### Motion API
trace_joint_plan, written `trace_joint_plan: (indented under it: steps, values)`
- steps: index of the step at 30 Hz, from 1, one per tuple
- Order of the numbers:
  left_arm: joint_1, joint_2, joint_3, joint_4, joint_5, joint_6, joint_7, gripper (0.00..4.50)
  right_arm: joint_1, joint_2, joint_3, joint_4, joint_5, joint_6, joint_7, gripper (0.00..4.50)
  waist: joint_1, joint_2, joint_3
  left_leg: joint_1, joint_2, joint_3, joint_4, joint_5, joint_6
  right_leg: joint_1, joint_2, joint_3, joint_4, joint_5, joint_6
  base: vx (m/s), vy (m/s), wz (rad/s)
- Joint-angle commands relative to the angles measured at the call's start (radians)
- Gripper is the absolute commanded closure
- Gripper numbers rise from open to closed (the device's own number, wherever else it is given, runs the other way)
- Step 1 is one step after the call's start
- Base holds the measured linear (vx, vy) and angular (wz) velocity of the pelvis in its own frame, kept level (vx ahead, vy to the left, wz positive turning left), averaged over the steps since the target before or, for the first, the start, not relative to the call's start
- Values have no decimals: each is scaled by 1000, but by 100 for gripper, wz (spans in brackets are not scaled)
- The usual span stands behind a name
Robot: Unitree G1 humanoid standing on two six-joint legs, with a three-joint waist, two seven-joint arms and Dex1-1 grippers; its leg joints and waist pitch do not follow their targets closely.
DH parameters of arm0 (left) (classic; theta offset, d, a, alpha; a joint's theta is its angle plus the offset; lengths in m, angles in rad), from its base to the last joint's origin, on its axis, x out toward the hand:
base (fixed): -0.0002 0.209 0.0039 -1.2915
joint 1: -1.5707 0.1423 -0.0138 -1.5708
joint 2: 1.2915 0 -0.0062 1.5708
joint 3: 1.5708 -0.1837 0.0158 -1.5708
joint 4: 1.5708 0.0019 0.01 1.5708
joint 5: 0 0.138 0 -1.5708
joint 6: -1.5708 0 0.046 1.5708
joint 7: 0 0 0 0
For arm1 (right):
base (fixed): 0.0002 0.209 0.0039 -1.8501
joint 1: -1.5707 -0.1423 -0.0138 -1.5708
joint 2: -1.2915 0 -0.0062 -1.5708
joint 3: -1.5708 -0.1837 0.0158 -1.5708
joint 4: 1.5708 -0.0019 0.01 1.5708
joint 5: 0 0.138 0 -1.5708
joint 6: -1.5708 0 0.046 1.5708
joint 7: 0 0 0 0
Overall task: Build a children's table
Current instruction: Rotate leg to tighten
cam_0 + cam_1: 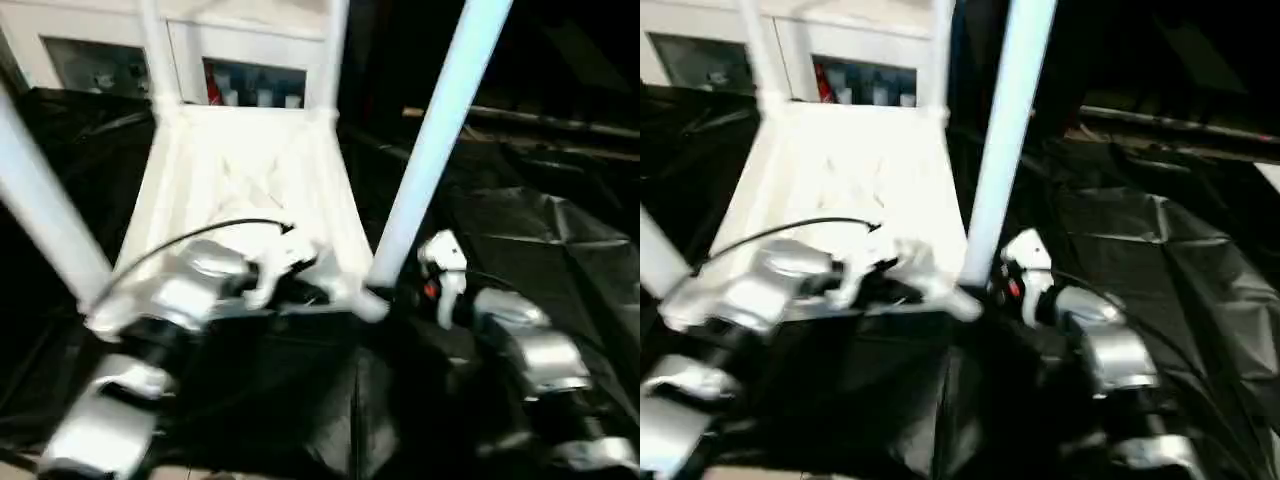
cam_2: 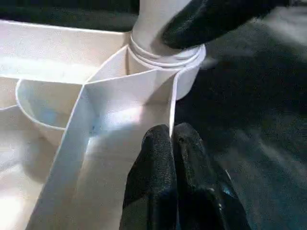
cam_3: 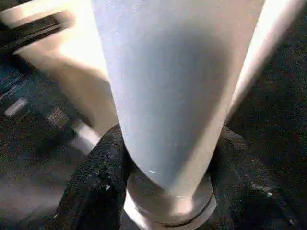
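Observation:
The children's table lies upside down on black sheeting, its ribbed white underside [image 1: 250, 170] facing up. Legs stand in the corner sockets: near right leg [image 1: 435, 130], near left leg [image 1: 40, 210], and two far ones [image 1: 155, 50]. My left gripper [image 2: 172, 132] is shut, its fingertips pinching the top's thin rim wall just beside the near right socket [image 2: 187, 76]. My right gripper [image 3: 168, 153] hugs the base of the near right leg [image 3: 163, 86], one black finger [image 3: 100, 172] on each side above the collar. That gripper's finger [image 2: 211, 19] also lies against the leg in the left wrist view.
Black plastic sheeting [image 1: 540, 230] covers the ground around the table, creased on the right. A white cabinet with glass fronts [image 1: 250, 85] stands behind the far legs. A long bar [image 1: 540, 120] runs along the back right.

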Motion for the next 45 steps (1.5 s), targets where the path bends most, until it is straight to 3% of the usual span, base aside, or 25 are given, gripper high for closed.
trace_joint_plan:
  steps: [1,2,3,5,6,7,11,12,13,18,20,23,26,28,31,36,38,39,40,41,42,45]
  values:
    - [-3,-63,-8,25,9,23,109,450,8,55,22,67,-18,41,-107,251,-3,5,-33,3,26,-24,-88,-329,-28,26,-49,32,-101,-433,-135,0,0,0]
    - [-3,-63,-8,25,9,23,109,450,8,55,22,67,-18,41,-107,251,-5,5,-33,4,26,-23,-88,-332,-26,24,-49,32,-103,-439,-128,0,0,0]
    - [-3,-83,-9,28,13,27,136,450,1,81,6,83,-20,44,-164,251,-5,13,-33,7,26,-23,-87,-343,-28,19,-49,34,-107,-436,-123,0,0,0]
    - [-2,-132,-14,29,18,31,185,450,-19,142,-27,118,-23,49,-291,252,-8,9,-33,5,25,-23,-89,-342,-29,17,-47,34,-105,-426,-122,0,0,0]
    - [-2,-157,-21,32,22,26,200,450,-31,169,-31,134,-31,44,-336,252,-9,15,-35,4,25,-25,-89,-333,-35,19,-47,34,-103,-414,-123,0,0,0]
    - [-2,-174,-25,37,25,21,214,450,-40,190,-35,147,-40,38,-368,252,-12,11,-36,3,25,-24,-90,-328,-35,19,-44,33,-102,-390,-122,0,0,0]
    - [-3,-199,-45,38,22,9,198,450,-50,210,14,152,-81,-9,-363,252,-13,12,-39,0,23,-20,-87,-307,-24,21,-41,36,-96,-303,-141,0,0,0]
    - [-4,-194,-52,37,21,7,185,450,-50,206,22,152,-81,-21,-346,197,-13,12,-41,0,24,-19,-87,-299,-21,23,-42,36,-93,-283,-144,0,0,0]
    - [-4,-194,-52,37,21,7,185,450,-50,206,22,152,-81,-21,-346,183,-14,12,-41,-2,24,-18,-86,-282,-14,26,-40,36,-89,-246,-154,0,0,0]
    - [-2,-135,-60,28,29,-3,106,450,-61,150,45,139,-77,-30,-216,143,-12,15,-42,-6,23,-17,-85,-254,8,35,-41,35,-84,-197,-175,0,0,0]
    - [1,-108,-59,16,21,-13,64,450,-53,116,52,102,-53,-27,-117,137,-13,11,-44,-7,24,-15,-82,-232,19,37,-42,35,-81,-163,-187,0,0,0]
    - [9,-50,-54,4,3,-78,-26,450,-24,4,97,18,-19,-14,104,137,-9,8,-46,-6,24,-12,-75,-186,57,46,-40,35,-73,-89,-212,0,0,0]
    - [10,-32,-47,-1,-8,-74,-56,450,-18,-39,113,9,-22,-19,163,137,-4,10,-45,-4,26,-8,-72,-141,85,43,-43,36,-66,-23,-252,0,0,0]
    - [11,-11,-45,-4,-16,-86,-99,450,-18,-81,118,18,-33,-41,203,137,2,11,-43,0,29,-8,-73,-151,73,42,-44,35,-69,-58,-259,0,0,0]
    - [22,38,-48,-42,-54,-68,-224,450,-12,-146,100,-12,14,-32,335,137,3,13,-42,2,29,-7,-74,-180,64,40,-43,36,-68,-81,-265,0,0,0]
    - [32,76,-58,-75,-94,-57,-324,450,-9,-195,115,-30,37,-7,442,137,14,20,-46,7,29,-4,-68,-116,92,42,-42,36,-53,36,-307,0,0,0]
    - [36,80,-58,-81,-94,-57,-331,450,-8,-205,128,-28,33,1,468,137,20,17,-47,6,29,-3,-66,-103,95,44,-42,36,-51,57,-317,0,0,0]
    - [38,81,-57,-85,-94,-55,-335,450,-7,-209,135,-28,34,2,478,137,23,11,-46,6,29,-2,-66,-106,97,44,-43,35,-52,51,-316,0,0,0]
    - [40,83,-57,-89,-97,-51,-340,450,-6,-211,139,-29,37,4,487,137,25,13,-46,5,29,-3,-66,-107,95,46,-44,36,-50,44,-314,0,0,0]
    - [40,83,-57,-89,-97,-51,-340,450,-6,-211,139,-29,37,4,487,170,26,14,-45,5,30,-3,-67,-112,92,46,-45,36,-52,27,-309,0,0,0]
    - [44,86,-56,-98,-103,-43,-345,450,-5,-208,144,-30,42,6,498,170,26,6,-44,4,30,-3,-67,-121,86,46,-45,35,-55,3,-302,0,0,0]
    - [50,89,-55,-107,-107,-38,-348,450,-4,-205,146,-34,48,10,505,188,27,11,-43,5,30,-5,-69,-135,72,44,-46,36,-57,-43,-286,0,0,0]
